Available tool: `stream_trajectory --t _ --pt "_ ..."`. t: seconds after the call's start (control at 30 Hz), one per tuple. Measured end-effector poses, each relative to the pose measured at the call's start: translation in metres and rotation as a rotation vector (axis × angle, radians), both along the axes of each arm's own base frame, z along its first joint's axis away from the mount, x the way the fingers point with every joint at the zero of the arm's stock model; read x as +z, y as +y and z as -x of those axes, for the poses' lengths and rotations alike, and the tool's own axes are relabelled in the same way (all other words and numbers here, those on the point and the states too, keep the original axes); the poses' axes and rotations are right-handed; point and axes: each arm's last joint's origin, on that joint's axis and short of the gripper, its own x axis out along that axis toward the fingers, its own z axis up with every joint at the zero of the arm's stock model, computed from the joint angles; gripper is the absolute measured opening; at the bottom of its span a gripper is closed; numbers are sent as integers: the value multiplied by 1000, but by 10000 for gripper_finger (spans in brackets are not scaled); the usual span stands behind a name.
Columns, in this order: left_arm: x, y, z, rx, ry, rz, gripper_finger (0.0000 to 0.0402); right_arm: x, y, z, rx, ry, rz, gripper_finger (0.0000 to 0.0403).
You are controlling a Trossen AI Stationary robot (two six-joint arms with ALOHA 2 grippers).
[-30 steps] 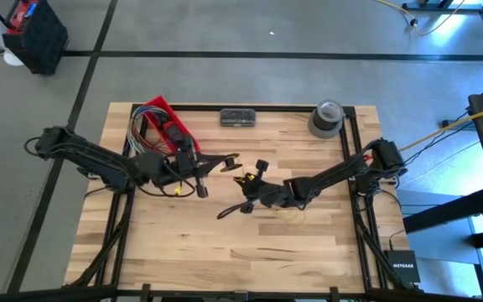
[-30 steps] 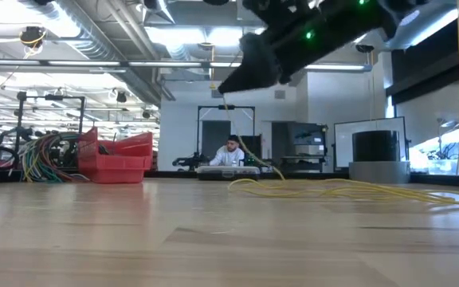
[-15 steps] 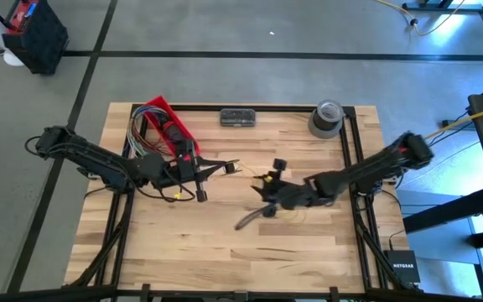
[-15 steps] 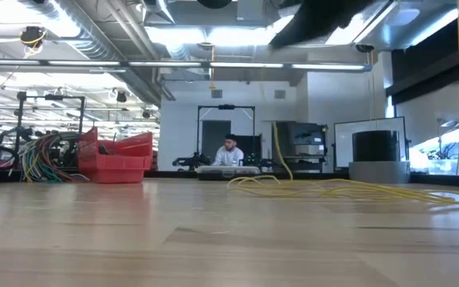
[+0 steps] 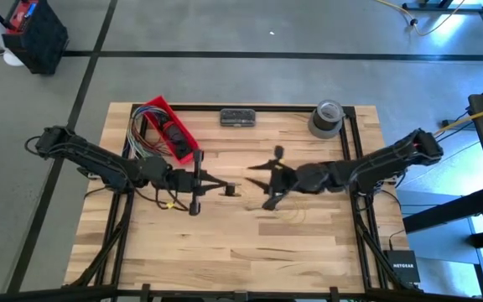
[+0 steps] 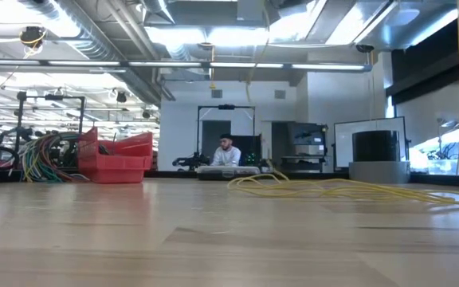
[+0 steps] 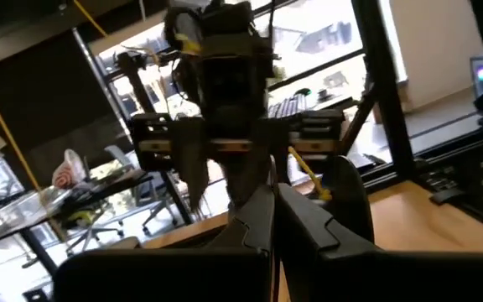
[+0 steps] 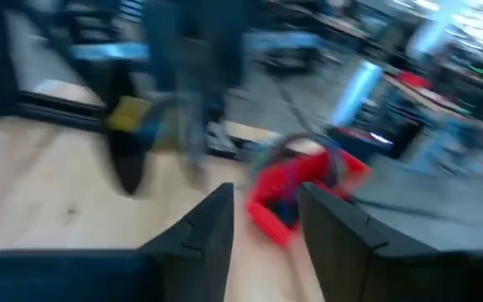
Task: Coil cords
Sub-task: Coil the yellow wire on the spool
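Note:
The thin pale yellow cord lies in loose loops (image 6: 333,190) on the wood right of centre, faint from above (image 5: 290,214). One strand (image 6: 250,80) rises out of the low view. My left gripper (image 5: 234,190) is raised over the table's middle, roughly level, pointing toward the right edge and shut; a yellow stretch of cord (image 7: 307,172) shows just beside its fingertips (image 7: 272,191). My right gripper (image 5: 260,185) faces it from the right, raised and open, with nothing between its fingers (image 8: 262,210). My left gripper is shut on a small dark spool with disc ends, level, from the table's left side. Its own fingers hide the place of contact, so which part of the spool it has cannot be told. A stretch of cord (image 7: 296,159) comes out beside the fingertips and runs down toward the table.
A red bin (image 5: 168,126) with a bundle of multicoloured wires (image 5: 141,134) stands at the far left. A dark flat case (image 5: 239,117) and a grey tape roll (image 5: 326,117) sit along the far edge. A person (image 6: 227,151) sits beyond the table.
My right gripper has opened, risen out of the low view and drawn back toward the table's right edge. My left gripper has turned, its fingertips swinging toward the near edge. The cord's rising strand has shifted with it; the loops on the table have stayed.

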Motion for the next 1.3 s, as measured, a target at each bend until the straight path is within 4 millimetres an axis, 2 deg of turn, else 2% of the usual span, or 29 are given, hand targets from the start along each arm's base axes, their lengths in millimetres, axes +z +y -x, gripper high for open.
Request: stream_trajectory --t 0.13,0.33,0.43,0.57,0.8,1.17,1.3 --pt "0 0 0 -5 4 3 1 -4 0 -12 112 -52 -4 119" --pt "0 0 0 2 4 6 1 0 0 -15 120 -107 19 97" --pt "0 1 0 9 9 3 1 2 2 -13 77 -58 48 90" --pt "3 1 2 15 -8 8 1 9 6 -8 -12 -14 64 88" --pt "0 2 1 49 18 -6 1 11 22 -2 41 3 55 88" --pt "1 1 2 10 10 -24 1 5 11 -12 -14 4 52 88" --pt "1 1 2 2 5 -16 1 3 14 -15 35 -11 30 88"
